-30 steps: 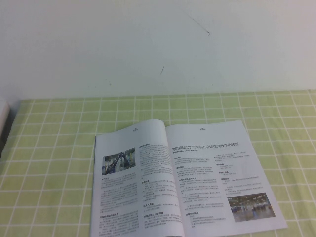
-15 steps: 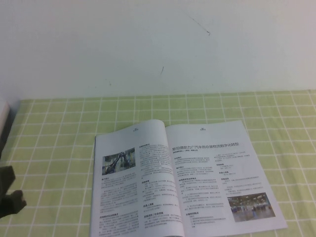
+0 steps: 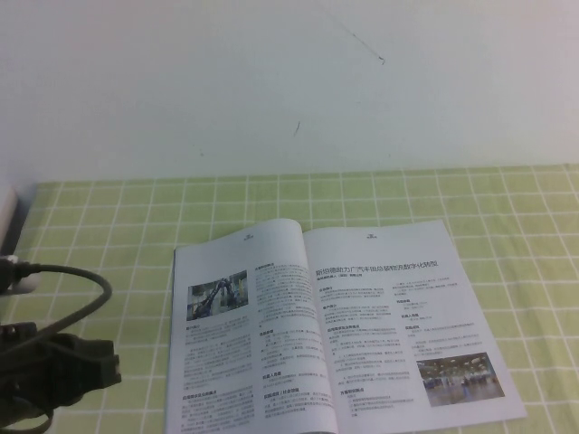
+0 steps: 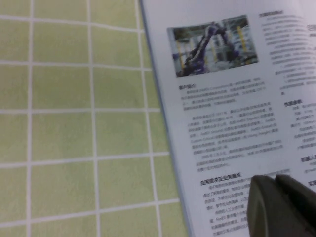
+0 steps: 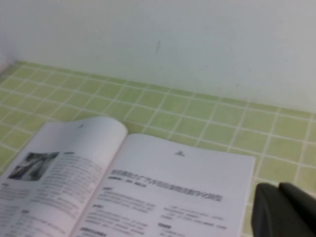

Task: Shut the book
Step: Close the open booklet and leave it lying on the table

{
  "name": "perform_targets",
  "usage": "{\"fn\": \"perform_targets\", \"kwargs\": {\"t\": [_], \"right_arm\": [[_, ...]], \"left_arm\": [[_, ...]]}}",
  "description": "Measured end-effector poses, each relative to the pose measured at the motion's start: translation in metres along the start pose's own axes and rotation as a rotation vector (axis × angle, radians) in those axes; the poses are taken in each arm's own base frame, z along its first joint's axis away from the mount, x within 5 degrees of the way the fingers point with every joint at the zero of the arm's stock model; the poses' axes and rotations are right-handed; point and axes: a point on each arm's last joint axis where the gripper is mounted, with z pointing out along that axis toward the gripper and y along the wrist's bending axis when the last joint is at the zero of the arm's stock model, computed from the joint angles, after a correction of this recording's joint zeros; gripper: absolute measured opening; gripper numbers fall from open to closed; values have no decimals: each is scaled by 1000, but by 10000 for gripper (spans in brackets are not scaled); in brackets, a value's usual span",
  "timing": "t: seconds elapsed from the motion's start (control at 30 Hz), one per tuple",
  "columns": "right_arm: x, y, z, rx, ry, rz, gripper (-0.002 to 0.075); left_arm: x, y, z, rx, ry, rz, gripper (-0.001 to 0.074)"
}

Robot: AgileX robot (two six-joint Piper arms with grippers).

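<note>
An open magazine-like book [image 3: 335,325] lies flat on the green checked tablecloth, its left page bearing a photo of a robot and its right page a photo near the lower corner. My left arm [image 3: 54,371] stands at the near left, just left of the book. In the left wrist view, my left gripper [image 4: 274,180] hovers shut above the left page of the book [image 4: 232,113], holding nothing. My right gripper [image 5: 278,187] is also shut and empty, off the right page's outer edge of the book [image 5: 128,187]. It does not show in the high view.
The green checked tablecloth [image 3: 109,235] covers the table up to a white wall [image 3: 289,81] behind. A white object [image 3: 7,212] sits at the far left edge. A black cable [image 3: 77,276] loops over my left arm.
My left arm has come further into the high view from the lower left, toward the book's left edge. The book has not moved.
</note>
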Motion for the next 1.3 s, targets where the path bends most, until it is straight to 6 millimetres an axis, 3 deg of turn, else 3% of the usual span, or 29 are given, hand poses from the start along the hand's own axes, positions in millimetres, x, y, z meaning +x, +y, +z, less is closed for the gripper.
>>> {"fn": "perform_targets", "kwargs": {"t": [0.1,0.17,0.33,0.4,0.53,0.63,0.9,1.07,1.17,1.3], "right_arm": [[-10,-14,10,70,-3,-35,-3],[-17,-20,12,114,-10,-172,-3],[-33,-22,3,197,-32,-556,-3],[-38,-27,-4,298,-38,-573,-3],[-42,-53,-19,632,-37,-441,-3],[-37,-61,-24,729,-15,-403,-3],[-5,-69,-20,776,87,-212,-3],[20,-75,-25,843,334,-146,-3],[38,-70,-25,792,490,-17,-3],[46,-59,-19,689,512,188,-3]], "left_arm": [[-2,-4,0,48,-20,39,-4],[-2,-7,0,72,-22,61,-4],[-1,-11,-1,117,-14,106,-4],[-1,-12,-1,127,-20,100,-4],[-2,-14,-1,149,-30,94,-4],[-2,-14,-1,156,-34,107,-4],[0,-17,-2,183,-13,142,-4],[1,-19,-2,208,-7,137,-4],[-1,-20,-2,222,-24,120,-4],[-3,-20,-2,222,-45,111,-4]]}}
